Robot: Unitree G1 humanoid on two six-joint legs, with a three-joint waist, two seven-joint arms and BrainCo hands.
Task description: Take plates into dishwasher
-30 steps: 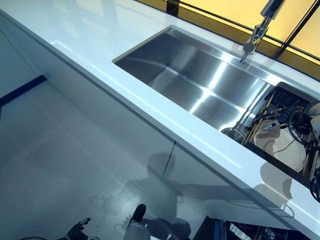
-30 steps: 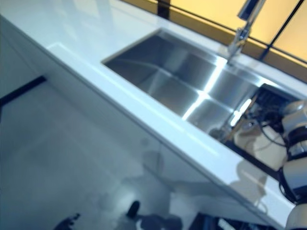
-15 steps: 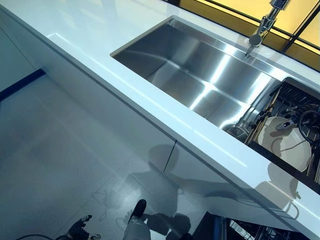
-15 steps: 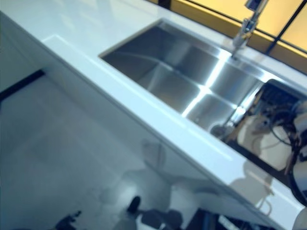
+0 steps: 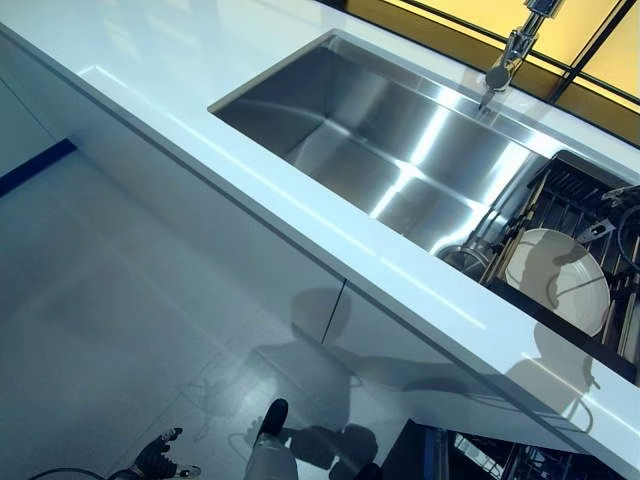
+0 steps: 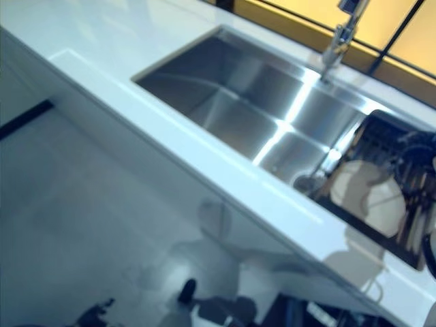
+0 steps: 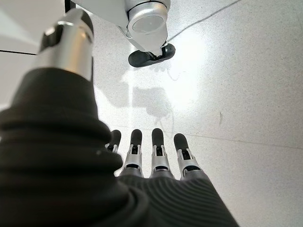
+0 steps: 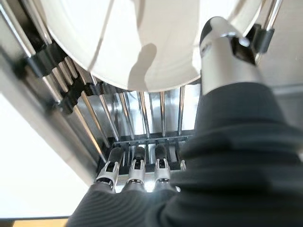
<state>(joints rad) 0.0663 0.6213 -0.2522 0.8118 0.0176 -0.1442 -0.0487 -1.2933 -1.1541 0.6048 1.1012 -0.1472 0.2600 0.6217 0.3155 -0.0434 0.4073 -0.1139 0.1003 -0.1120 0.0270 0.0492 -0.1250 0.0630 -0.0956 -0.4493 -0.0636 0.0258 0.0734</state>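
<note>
A white plate point(image 5: 556, 285) lies tilted in a dark wire rack point(image 5: 575, 195) at the right end of the steel sink point(image 5: 380, 140). In the right wrist view the plate point(image 8: 142, 33) rests against the rack's metal tines point(image 8: 142, 113). My right hand point(image 8: 156, 172) is just beside it, fingers straight and pointing into the tines, thumb point(image 8: 222, 47) close to the plate's rim, holding nothing. My left hand point(image 7: 156, 151) hangs low over the floor, fingers straight and empty.
A white counter point(image 5: 300, 215) runs along the sink's front, with glossy white cabinet fronts point(image 5: 200, 260) below. A faucet point(image 5: 505, 60) stands behind the sink. A dark opening with a wire rack point(image 5: 480, 460) shows under the counter at the lower right.
My right hand, which lay over the plate in the rack, has drawn back to the right and the plate now shows whole. The head camera has shifted slightly.
</note>
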